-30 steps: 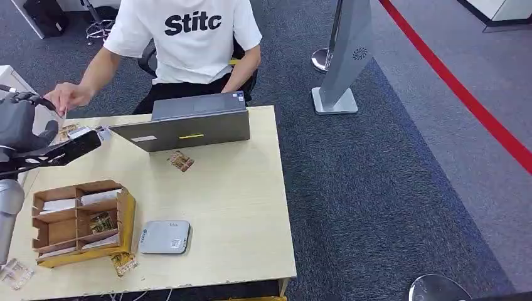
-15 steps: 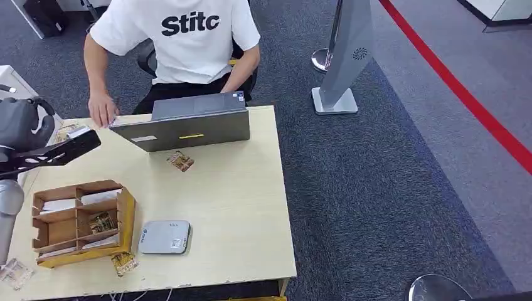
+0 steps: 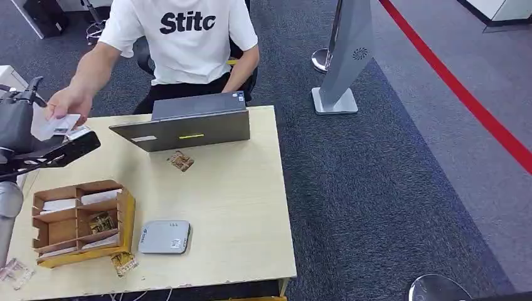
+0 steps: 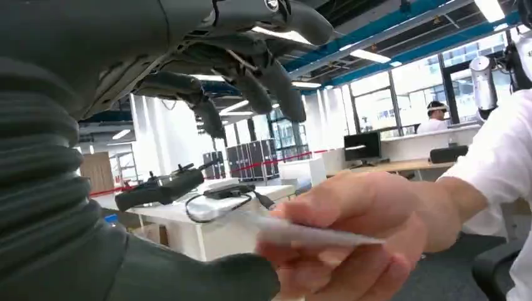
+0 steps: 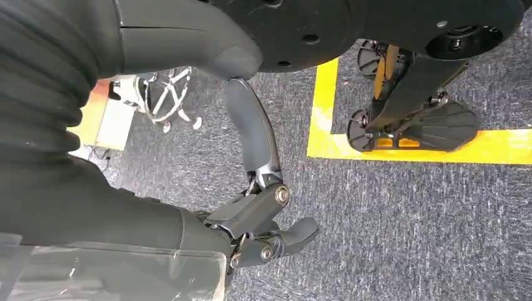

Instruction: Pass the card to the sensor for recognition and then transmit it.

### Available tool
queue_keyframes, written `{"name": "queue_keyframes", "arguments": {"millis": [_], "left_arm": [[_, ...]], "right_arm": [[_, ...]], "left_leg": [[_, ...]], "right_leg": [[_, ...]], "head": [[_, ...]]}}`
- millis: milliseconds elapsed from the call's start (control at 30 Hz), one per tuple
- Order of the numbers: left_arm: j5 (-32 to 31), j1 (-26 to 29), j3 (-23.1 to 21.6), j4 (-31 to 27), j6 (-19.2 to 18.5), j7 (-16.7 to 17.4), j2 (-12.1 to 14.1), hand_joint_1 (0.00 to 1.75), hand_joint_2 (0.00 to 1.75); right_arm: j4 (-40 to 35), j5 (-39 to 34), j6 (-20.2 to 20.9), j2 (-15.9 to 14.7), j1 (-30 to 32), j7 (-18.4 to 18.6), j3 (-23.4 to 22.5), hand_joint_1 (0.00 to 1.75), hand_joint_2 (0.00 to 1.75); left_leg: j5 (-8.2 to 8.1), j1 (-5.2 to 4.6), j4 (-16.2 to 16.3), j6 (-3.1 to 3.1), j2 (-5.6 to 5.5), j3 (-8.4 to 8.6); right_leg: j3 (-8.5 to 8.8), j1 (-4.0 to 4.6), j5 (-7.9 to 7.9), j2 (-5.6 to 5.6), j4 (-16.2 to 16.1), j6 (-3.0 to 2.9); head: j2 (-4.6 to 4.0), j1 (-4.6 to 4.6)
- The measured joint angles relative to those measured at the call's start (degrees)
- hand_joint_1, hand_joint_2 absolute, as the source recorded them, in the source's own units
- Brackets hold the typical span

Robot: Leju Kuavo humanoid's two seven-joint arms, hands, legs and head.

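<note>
On table [image 3: 238, 207], cardboard organizer [image 3: 81, 221] holding packets, left hand [image 3: 15, 122] spread, person's hand [image 3: 68, 103] pinching card [image 3: 55, 123]

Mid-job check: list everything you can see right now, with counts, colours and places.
Table: one, light wood, in front of the robot.
Laptop: one, grey, far edge of the table, before the person.
Card: one, white, in the person's hand, next to the left hand.
Sensor: one, grey, near edge of the table.
Divided box: one, cardboard, left of the sensor.
Brown packets: one near the laptop, one by the box.
Sign stand: one, silver, on the carpet.
Barrier belt: one, red, above the carpet at right.
Person: one, white T-shirt, seated.
Left hand: raised, fingers apart.
Right hand: hanging over carpet, holding nothing.
</note>
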Motion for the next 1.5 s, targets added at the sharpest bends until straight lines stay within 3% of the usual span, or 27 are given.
{"name": "queue_keyframes", "arguments": {"millis": [67, 100, 133, 1500], "left_arm": [[0.0, 0.0, 0.0, 0.0, 0.0, 0.0, 0.0, 0.0, 1.75], [0.0, 0.0, 0.0, 0.0, 0.0, 0.0, 0.0, 0.4, 1.75], [0.0, 0.0, 0.0, 0.0, 0.0, 0.0, 0.0, 1.75, 1.75], [1.0, 2.2, 0.0, -2.2, 1.4, -0.8, 0.1, 1.75, 1.75]], "right_arm": [[0.0, 0.0, 0.0, 0.0, 0.0, 0.0, 0.0, 0.0, 1.75], [0.0, 0.0, 0.0, 0.0, 0.0, 0.0, 0.0, 0.0, 1.75], [0.0, 0.0, 0.0, 0.0, 0.0, 0.1, 0.0, 0.0, 1.75], [0.0, -0.5, 0.0, 0.0, 0.1, 0.3, 0.7, 0.0, 1.75]], "left_leg": [[0.0, 0.0, 0.0, 0.0, 0.0, 0.0], [0.0, 0.0, 0.0, 0.0, 0.0, 0.0], [0.0, 0.0, 0.0, 0.0, 0.0, 0.0], [0.0, 0.0, 0.0, 0.0, 0.01, -0.02]], "right_leg": [[0.0, 0.0, 0.0, 0.0, 0.0, 0.0], [0.0, 0.0, 0.0, 0.0, 0.0, 0.0], [0.0, 0.0, 0.0, 0.0, 0.0, 0.0], [-0.01, 0.0, 0.0, 0.01, 0.0, 0.0]], "head": [[0.02, -0.02], [0.0, -0.02], [0.0, -0.02], [0.0, 0.0]]}}
